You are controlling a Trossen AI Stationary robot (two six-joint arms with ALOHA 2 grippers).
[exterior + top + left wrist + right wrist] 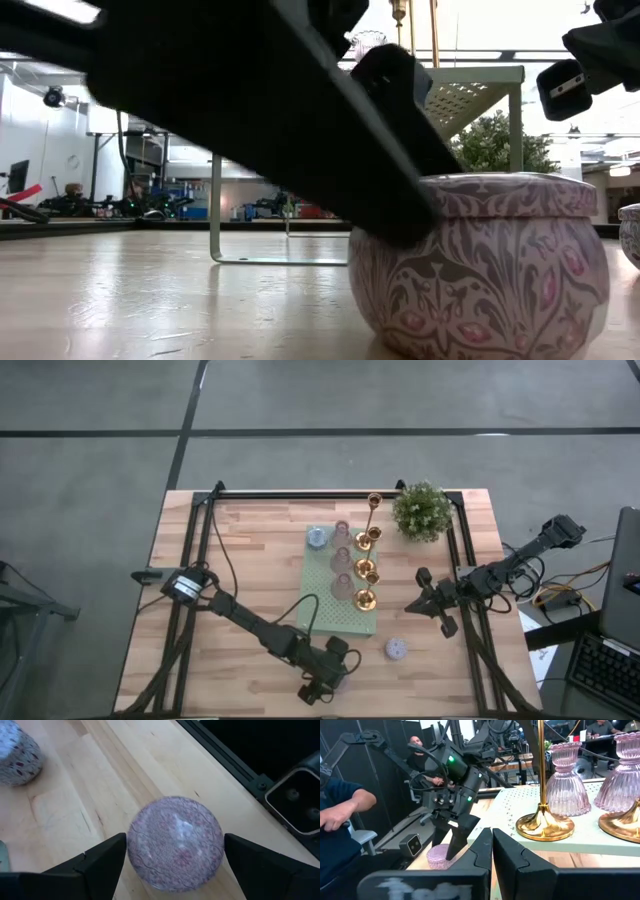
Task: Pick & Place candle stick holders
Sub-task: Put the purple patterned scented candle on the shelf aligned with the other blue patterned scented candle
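My left gripper (172, 862) hung low over the front edge of the pale wooden table (250, 550), its two dark fingers (102, 865) spread wide on either side of a small round pink patterned tin holder with a domed lid (175, 842). The fingers stood just beside the tin's sides, and I could not tell whether they touched it; the tin sat on the wood. From the table-level camera the same tin (480, 260) filled the foreground, with one dark finger (400, 110) slanting down against its near side.

A second round lavender patterned tin (396, 650) stood on the bare wood near by, to the right of my left gripper (322, 678) in the overhead view.

Behind them stood a pale green perforated rectangular stand on legs. On it stood a row of shiny gold metal holders (366, 575), one tall and thin-stemmed (373, 510), beside ribbed pink glass cups (342, 558) and a blue-grey round cup (317, 537). A green leafy potted plant (421, 510) stood at the back right corner.

My right gripper (425, 600) waited just off the stand's right edge, fingers (515, 855) pressed together and empty.

A person's sleeve and hand (342, 805) showed beyond the table.
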